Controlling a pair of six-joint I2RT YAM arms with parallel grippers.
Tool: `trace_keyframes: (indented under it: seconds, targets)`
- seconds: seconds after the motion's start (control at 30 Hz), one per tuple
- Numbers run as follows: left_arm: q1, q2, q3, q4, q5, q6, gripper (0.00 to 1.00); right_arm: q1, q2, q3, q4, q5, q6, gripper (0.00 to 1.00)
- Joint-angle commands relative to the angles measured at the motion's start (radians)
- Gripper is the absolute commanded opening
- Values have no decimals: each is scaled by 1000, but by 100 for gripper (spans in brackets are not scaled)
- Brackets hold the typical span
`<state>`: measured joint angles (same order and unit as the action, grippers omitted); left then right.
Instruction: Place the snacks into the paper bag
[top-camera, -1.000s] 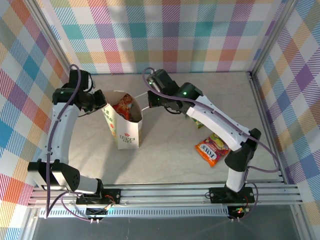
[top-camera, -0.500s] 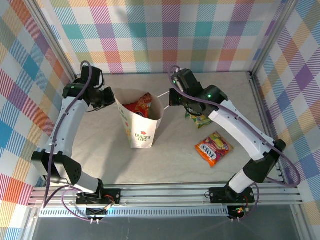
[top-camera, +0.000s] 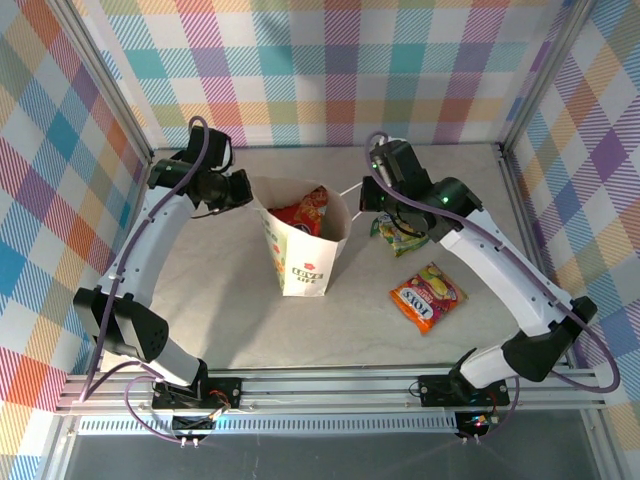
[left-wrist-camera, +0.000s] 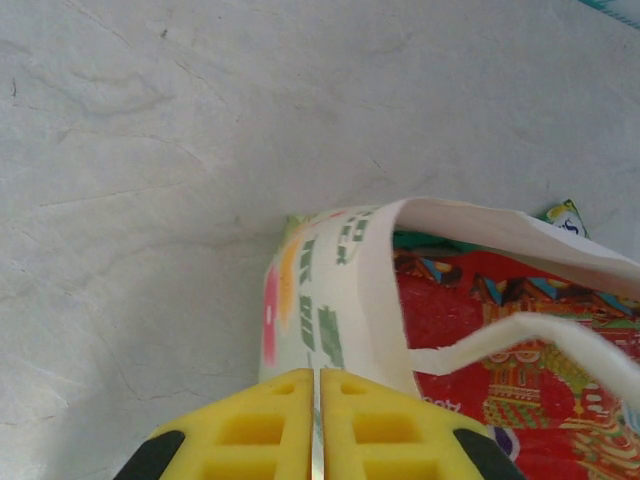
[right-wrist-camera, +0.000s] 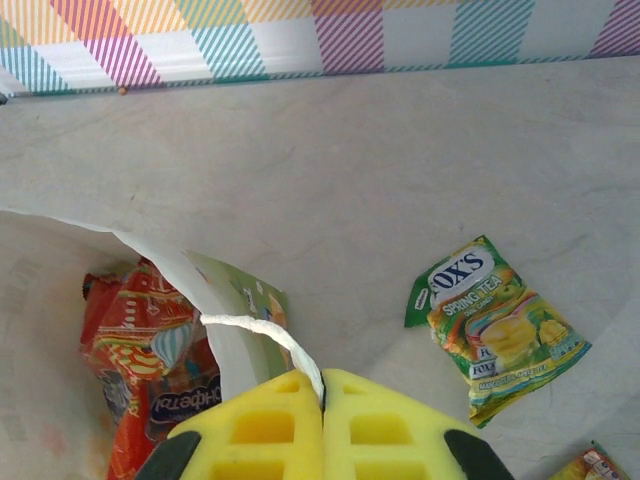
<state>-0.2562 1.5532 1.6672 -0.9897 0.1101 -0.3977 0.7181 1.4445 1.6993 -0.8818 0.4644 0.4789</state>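
Note:
The white paper bag (top-camera: 303, 262) stands upright and open at mid-table, with a large red snack packet (top-camera: 307, 212) sticking up inside it. My left gripper (top-camera: 243, 190) is shut on the bag's left rim; in the left wrist view a thin strip of paper (left-wrist-camera: 317, 385) runs between the yellow fingers. On the bag's right side my right gripper (top-camera: 371, 196) is shut on the white cord handle (right-wrist-camera: 262, 334). A green-yellow packet (top-camera: 397, 236) and an orange packet (top-camera: 428, 297) lie on the table to the right of the bag.
Checked walls close in the back and both sides. A metal rail (top-camera: 330, 385) runs along the near edge by the arm bases. The green-yellow packet (right-wrist-camera: 496, 330) lies just right of my right fingers, and the orange packet's corner (right-wrist-camera: 596, 465) shows lower right.
Both grippers have carried the bag to the right across the table, each keeping its hold. The two loose packets have not moved.

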Motion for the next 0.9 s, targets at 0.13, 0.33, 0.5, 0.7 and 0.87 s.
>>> trace_keyframes:
  seconds: [0.13, 0.33, 0.5, 0.7, 0.87]
  targets:
    - [-9, -18, 5, -3, -20, -7, 10, -19, -47, -36, 44, 24, 23, 9]
    - [-9, -26, -6, -9, -27, 0, 11, -20, -88, -76, 17, 30, 35, 56]
    - [-9, -43, -12, -17, -21, 1, 12, -32, -194, -148, -15, 28, 57, 66]
    - [-10, -73, -27, -18, -35, 14, 13, -101, -350, -281, -60, 16, 99, 78]
    - [-9, -74, -26, -41, -41, 41, 16, -186, -486, -442, -80, -51, 170, 86]
